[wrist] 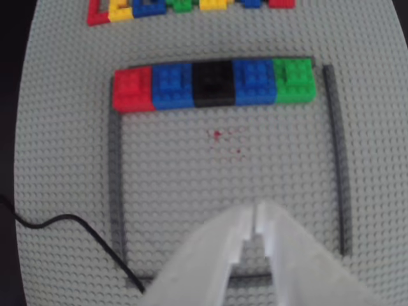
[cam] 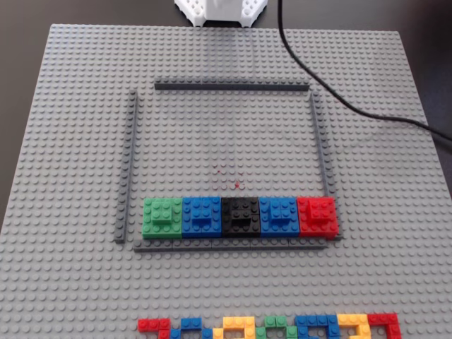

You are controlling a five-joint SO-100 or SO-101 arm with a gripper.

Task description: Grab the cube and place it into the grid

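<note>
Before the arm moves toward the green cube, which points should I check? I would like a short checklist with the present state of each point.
1. Gripper holds nothing: ok; its fingers meet at the tips, nothing between them.
2. Green cube located: ok; it ends the row, at the left in the fixed view.
3. Room to grasp it: not ok; the blue block touches its side.
4. Grid intact: ok; four dark strips in place.
5. Black cable away from the cube: ok.
6. Cube pressed onto the studs: cannot tell.
</note>
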